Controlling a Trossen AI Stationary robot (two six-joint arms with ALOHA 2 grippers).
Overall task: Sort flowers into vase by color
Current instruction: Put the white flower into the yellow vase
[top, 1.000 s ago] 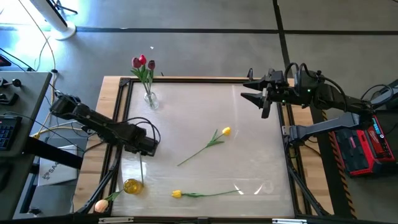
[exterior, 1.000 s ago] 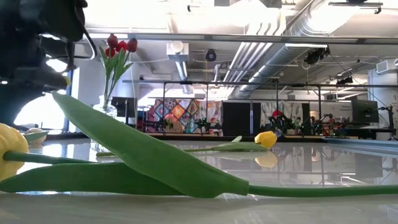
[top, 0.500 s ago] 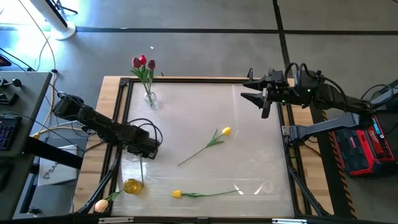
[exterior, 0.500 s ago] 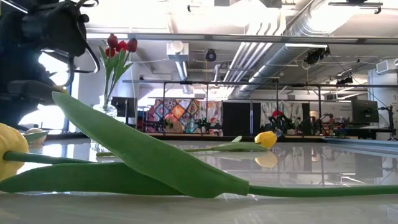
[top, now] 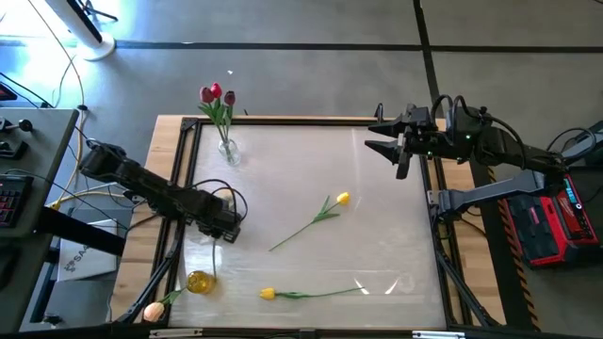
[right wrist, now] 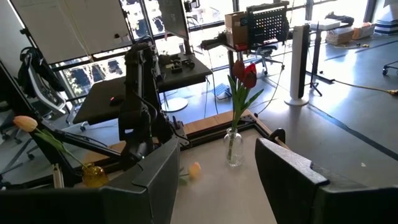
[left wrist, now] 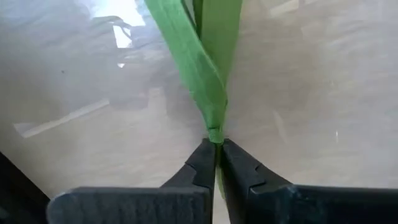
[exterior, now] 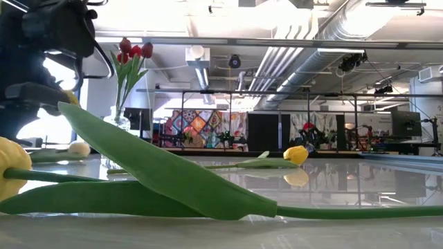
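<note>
A cream flower lies on the table at the left. Its head (exterior: 78,148) shows in the low view and its thin stem (top: 215,256) runs toward the near edge. My left gripper (top: 224,229) points down and is shut on it. Two yellow flowers lie loose, one mid-table (top: 341,199) and one by the near edge (top: 268,294). Red flowers (top: 215,94) stand in a clear vase (top: 227,151) at the far left. A yellow vase (top: 200,281) holds an orange-tipped flower (top: 153,311). My right gripper (top: 384,141) hangs open above the far right. My left gripper pinches the cream flower's stem where its green leaves begin (left wrist: 215,134), between the two fingertips (left wrist: 202,158). The fingers come from above, pointing down, and lie across the stem. The flower rests on the table, its leaves running away from the fingers.
The table's wooden frame (top: 283,121) borders a glossy white top. The middle and right of the top hold only the two yellow flowers. Beyond the right edge stands red equipment (top: 546,221).
My left gripper has shut on the cream flower's stem. The flower's head has shifted on the table and now shows plainly in the low view. My right arm has kept still.
</note>
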